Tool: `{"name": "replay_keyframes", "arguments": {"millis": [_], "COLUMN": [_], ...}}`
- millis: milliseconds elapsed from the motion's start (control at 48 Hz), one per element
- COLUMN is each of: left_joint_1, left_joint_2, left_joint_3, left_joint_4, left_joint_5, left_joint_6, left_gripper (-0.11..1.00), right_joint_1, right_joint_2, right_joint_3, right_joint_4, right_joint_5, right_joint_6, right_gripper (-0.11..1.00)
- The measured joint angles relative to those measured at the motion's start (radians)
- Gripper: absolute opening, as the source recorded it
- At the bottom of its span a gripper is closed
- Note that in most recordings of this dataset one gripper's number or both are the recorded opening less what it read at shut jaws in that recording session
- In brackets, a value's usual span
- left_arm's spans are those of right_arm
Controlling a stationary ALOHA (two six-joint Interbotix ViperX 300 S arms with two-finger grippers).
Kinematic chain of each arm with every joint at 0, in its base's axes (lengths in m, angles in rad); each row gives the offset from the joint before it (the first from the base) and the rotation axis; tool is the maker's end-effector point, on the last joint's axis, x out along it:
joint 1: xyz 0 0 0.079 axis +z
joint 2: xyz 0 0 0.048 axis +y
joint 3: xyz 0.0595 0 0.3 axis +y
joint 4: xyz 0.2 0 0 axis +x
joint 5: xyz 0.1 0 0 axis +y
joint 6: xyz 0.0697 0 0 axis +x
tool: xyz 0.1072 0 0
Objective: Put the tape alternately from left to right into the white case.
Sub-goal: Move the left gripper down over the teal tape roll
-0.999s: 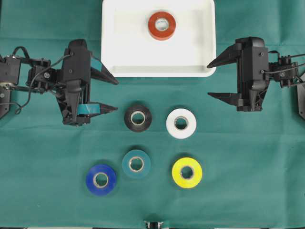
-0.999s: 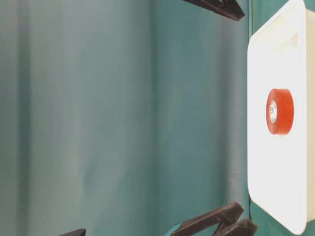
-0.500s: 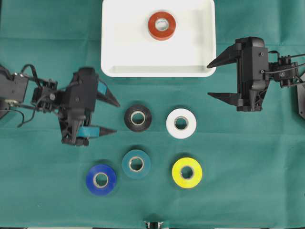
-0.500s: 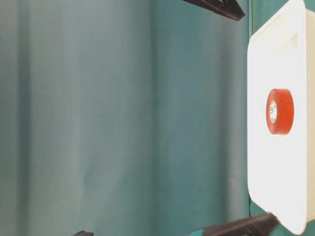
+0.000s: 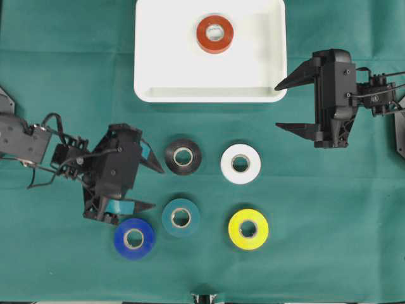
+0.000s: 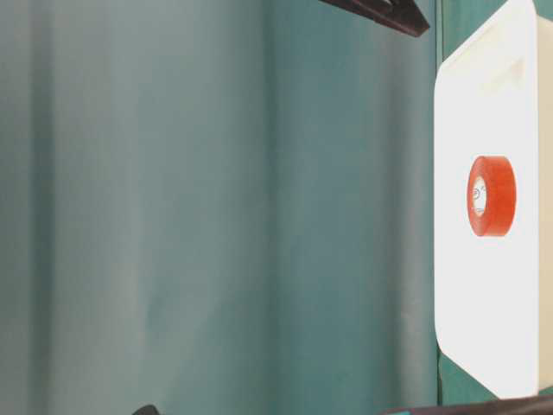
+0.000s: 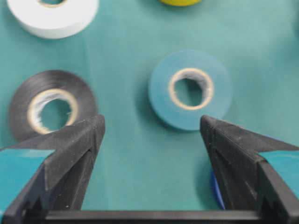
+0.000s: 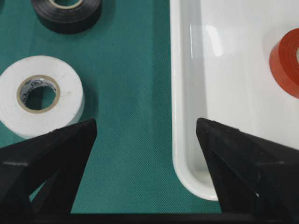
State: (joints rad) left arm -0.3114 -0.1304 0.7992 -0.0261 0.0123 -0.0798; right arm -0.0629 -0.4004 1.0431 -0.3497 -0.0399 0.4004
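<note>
We've got one red-orange roll [image 5: 214, 33] sitting in the white case [image 5: 164, 69], the other five still out on the bench [image 5: 329, 209]. Left gripper [image 5: 149, 187] has its fingers spread wide and empty beside the blue roll [image 5: 134, 238] and teal roll [image 5: 181, 217]. Right gripper [image 5: 283, 104], same deal, by the case corner.

In the left wrist view the blue roll [image 7: 216, 192] is mostly hidden behind a finger, and the yellow roll [image 7: 180, 2] and white roll [image 7: 52, 16] are cut off at the far edge. The table-level view crops the white case [image 6: 484, 104].
</note>
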Motion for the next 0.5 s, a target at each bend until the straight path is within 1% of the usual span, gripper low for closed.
{"name": "replay_keyframes", "arguments": {"millis": [271,500], "left_joint_1": [-0.051,-0.078], "left_joint_2": [0.038,0.071], "left_joint_3": [-0.026,-0.054], "left_joint_4": [0.0,0.0], "left_joint_5": [-0.002,0.0], "left_joint_6": [0.0,0.0], "left_gripper": [0.85,0.85], "right_joint_1": [0.0,0.0], "right_joint_2": [0.0,0.0], "right_joint_3": [0.0,0.0], "right_joint_4": [0.002,0.0], "right_joint_5": [0.002,0.0], "right_joint_6": [0.002,0.0], "right_gripper": [0.71,0.71]}}
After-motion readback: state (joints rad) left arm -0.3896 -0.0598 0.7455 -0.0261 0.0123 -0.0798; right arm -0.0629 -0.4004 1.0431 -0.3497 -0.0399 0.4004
